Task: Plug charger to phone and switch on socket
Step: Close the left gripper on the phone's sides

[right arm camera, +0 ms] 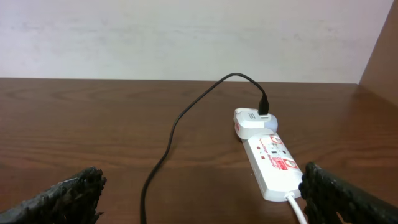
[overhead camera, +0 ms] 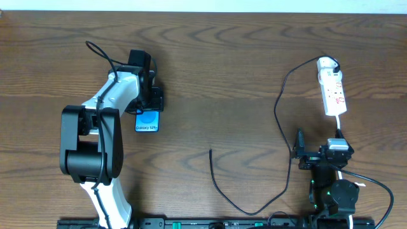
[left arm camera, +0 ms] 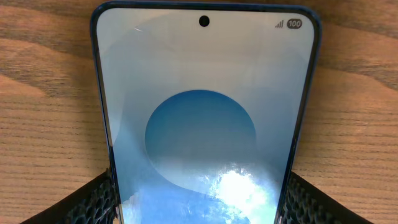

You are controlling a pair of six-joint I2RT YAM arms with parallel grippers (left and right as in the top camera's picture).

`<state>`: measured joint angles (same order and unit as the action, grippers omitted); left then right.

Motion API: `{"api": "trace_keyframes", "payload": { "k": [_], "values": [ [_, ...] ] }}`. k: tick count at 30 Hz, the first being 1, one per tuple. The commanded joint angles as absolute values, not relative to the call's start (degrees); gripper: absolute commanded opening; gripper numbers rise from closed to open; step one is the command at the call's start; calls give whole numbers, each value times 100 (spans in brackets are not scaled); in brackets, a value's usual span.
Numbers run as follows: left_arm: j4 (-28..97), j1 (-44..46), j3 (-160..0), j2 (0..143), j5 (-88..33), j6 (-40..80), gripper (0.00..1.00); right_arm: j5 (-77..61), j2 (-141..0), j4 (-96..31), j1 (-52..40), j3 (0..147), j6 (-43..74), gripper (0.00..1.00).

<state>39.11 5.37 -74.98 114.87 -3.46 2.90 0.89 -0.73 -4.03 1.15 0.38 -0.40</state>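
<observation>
The phone (overhead camera: 147,121) lies flat on the wooden table, its blue screen facing up. In the left wrist view the phone (left arm camera: 205,124) fills the frame. My left gripper (overhead camera: 147,109) (left arm camera: 199,208) straddles its middle, and both black pads (left arm camera: 93,202) press against its long edges. The white socket (overhead camera: 334,92) (right arm camera: 270,165) lies at the far right with a white adapter (right arm camera: 254,121) plugged into its far end. The charger cable (overhead camera: 277,111) (right arm camera: 171,143) runs from that adapter in a long loop, and its free tip (overhead camera: 211,151) rests mid-table. My right gripper (overhead camera: 319,141) (right arm camera: 202,199) stands open just short of the socket.
A white lead (right arm camera: 298,208) leaves the socket's near end beside my right finger (right arm camera: 348,199). The left arm's white and black body (overhead camera: 95,146) rises over the table's left side. A pale wall (right arm camera: 186,37) stands behind the table's far edge.
</observation>
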Motion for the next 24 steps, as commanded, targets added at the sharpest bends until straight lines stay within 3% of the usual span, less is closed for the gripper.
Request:
{"api": "trace_keyframes", "payload": {
  "k": [1, 18, 24],
  "values": [
    [3931, 528, -7330, 11574, -336, 305, 69, 117, -38, -427, 12, 32, 38, 99],
    [3931, 528, -7330, 11574, -336, 305, 57, 115, -38, -427, 12, 32, 38, 99],
    [3927, 528, -7330, 11574, -336, 305, 41, 115, -38, -427, 12, 32, 38, 99]
  ]
}}
